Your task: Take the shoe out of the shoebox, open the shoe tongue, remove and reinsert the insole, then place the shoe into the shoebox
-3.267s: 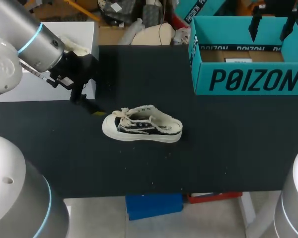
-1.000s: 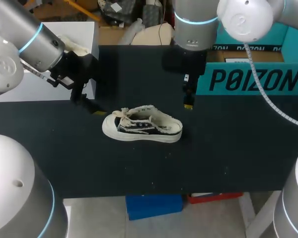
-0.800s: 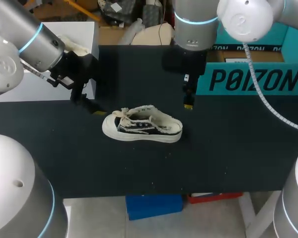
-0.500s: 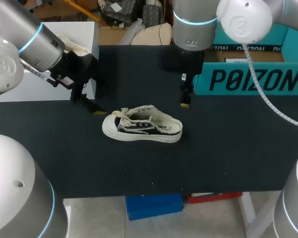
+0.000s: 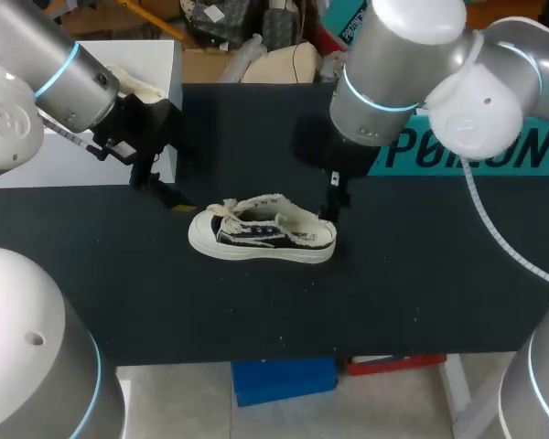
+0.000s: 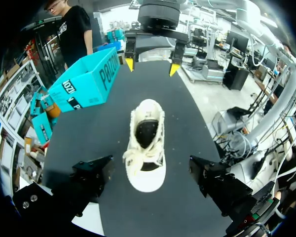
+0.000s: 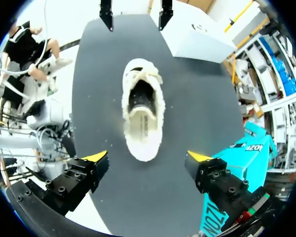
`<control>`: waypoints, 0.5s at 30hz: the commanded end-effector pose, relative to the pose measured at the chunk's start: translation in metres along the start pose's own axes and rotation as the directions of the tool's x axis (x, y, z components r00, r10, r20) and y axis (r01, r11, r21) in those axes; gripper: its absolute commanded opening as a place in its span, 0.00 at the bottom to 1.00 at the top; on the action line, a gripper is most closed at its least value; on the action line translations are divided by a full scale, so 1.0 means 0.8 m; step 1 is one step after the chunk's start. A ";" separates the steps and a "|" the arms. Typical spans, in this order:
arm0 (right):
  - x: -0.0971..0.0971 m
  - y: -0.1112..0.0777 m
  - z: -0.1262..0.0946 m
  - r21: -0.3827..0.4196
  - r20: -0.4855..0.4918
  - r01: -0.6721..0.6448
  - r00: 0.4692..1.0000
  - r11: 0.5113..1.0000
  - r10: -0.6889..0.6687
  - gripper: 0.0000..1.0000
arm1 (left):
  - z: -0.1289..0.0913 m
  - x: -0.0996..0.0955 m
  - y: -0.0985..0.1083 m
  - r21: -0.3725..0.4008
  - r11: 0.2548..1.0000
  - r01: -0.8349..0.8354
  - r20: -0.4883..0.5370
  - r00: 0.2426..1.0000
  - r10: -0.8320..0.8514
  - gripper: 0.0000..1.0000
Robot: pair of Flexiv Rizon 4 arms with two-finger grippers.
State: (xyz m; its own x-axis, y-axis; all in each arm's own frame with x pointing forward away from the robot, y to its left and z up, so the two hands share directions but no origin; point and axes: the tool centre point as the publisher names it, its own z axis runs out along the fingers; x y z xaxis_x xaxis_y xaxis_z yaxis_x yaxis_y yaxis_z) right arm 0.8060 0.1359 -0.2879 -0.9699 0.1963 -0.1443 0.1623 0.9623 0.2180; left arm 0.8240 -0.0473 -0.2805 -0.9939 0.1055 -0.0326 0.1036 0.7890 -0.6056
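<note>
- Where is the shoe [image 5: 261, 233]?
- Out on the table [image 5: 421, 274], in the middle. The box [image 6: 84, 81] is far right.
- Is a claw holding it?
- No. The left claw [image 6: 150, 168] and right claw [image 7: 148, 158] are spread wide, holding nothing.

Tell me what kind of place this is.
Likely a robotics lab workbench: a left arm and a right arm reach over a black table that holds a shoe and a teal shoebox.
</note>
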 end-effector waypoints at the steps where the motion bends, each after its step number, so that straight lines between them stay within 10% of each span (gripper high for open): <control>1: -0.001 -0.008 0.013 -0.179 -0.003 0.008 1.000 0.984 -0.009 1.00 | 0.002 0.000 0.001 0.000 1.000 -0.002 0.003 1.000 0.002 1.00; 15: -0.005 -0.007 0.015 -0.153 -0.021 0.011 1.000 0.988 -0.014 1.00 | 0.002 0.000 0.001 0.000 1.000 -0.002 0.003 1.000 0.002 1.00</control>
State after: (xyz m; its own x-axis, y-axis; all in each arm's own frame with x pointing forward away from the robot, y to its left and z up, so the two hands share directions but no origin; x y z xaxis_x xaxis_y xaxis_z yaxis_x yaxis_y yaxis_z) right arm 0.8118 0.1324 -0.2996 -0.9758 0.1785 -0.1264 0.1226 0.9250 0.3596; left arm 0.8240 -0.0473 -0.2806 -0.9939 0.1056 -0.0325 0.1037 0.7890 -0.6056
